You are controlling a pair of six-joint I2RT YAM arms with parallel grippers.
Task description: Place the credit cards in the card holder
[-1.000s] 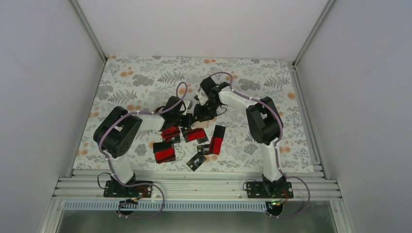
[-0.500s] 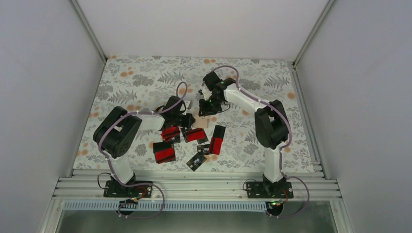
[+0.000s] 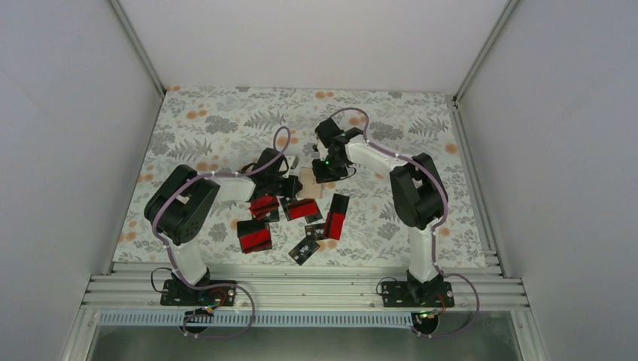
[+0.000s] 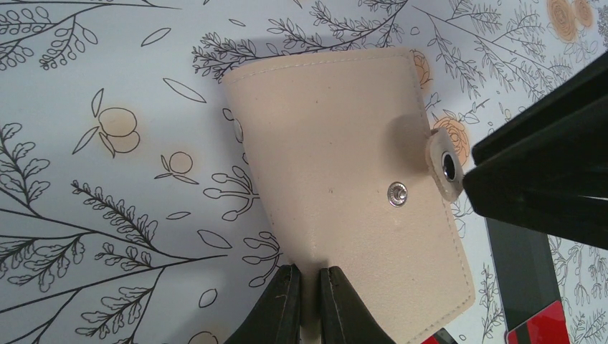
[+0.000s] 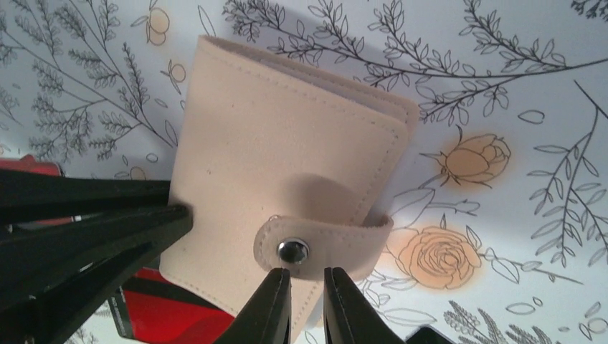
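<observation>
On the floral-print tabletop point(image 3: 226, 128) my arms bend inward over the flat tan-beige card holder point(image 3: 310, 183): left gripper point(image 4: 310, 272) clamps its edge, right gripper point(image 5: 307, 276), slightly open, is at its snap strap point(image 5: 326, 240); red-and-black credit cards point(image 3: 301, 209) lie just beside

The left arm point(image 3: 197, 197) and right arm point(image 3: 406, 184) bend inward. The left pincer point(image 4: 308, 290) pinches the edge of the card holder point(image 4: 337, 143); the right pincer point(image 5: 307, 290), jaws narrowly apart, sits at its snap tab point(image 5: 319, 244).
</observation>
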